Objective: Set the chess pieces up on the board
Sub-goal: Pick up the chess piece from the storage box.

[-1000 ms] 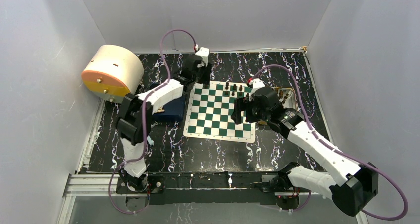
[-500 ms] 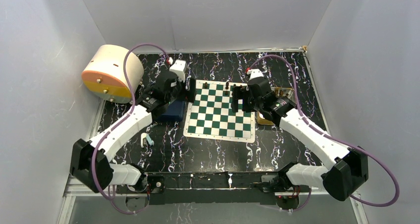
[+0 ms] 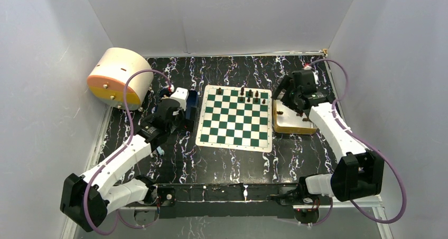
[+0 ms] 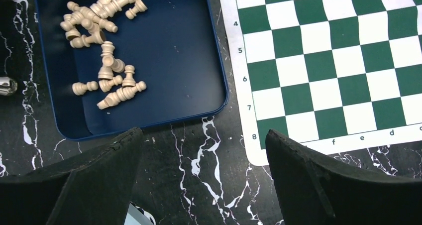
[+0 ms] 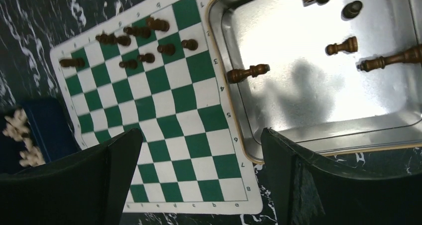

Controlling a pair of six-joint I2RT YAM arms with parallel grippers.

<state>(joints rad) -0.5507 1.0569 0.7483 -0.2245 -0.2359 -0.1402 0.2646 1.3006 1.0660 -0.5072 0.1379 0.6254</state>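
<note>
The right wrist view's top edge crops the gold tray [image 5: 298,103].

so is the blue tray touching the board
Apart. The left wrist view shows a strip of black table between the blue tray and the white border of the board.

left gripper [image 4: 201,158] jaws spread wide, nothing between them; right gripper [image 5: 199,150] likewise; both arms reach forward.
</note>
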